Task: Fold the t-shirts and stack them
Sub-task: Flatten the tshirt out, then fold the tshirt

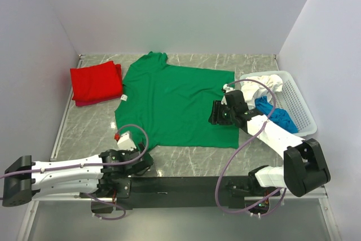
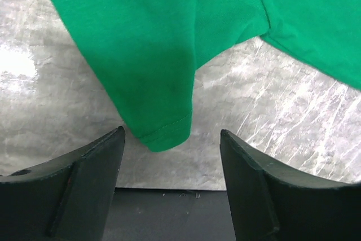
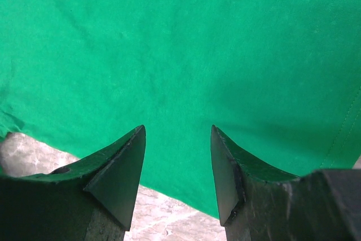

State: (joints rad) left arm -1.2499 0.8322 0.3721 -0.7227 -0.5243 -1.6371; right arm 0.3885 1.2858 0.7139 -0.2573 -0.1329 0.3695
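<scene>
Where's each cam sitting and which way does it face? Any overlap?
Top external: above and behind the bases, looking down on the table; left arm and right arm both show.
Left wrist: on the left arm, looking down past its open jaws at a green t-shirt sleeve.
Right wrist: on the right arm, looking down past its open jaws at the shirt's body.
Shared: all three see the green t-shirt; only top shows the red t-shirt and basket.

Grey marbled table [image 1: 186,165], three things resting on it.
A green t-shirt [image 1: 175,103] lies spread flat in the middle, with a folded red t-shirt [image 1: 96,83] just beside its left edge and a white lattice basket [image 1: 300,105] at its right.
</scene>
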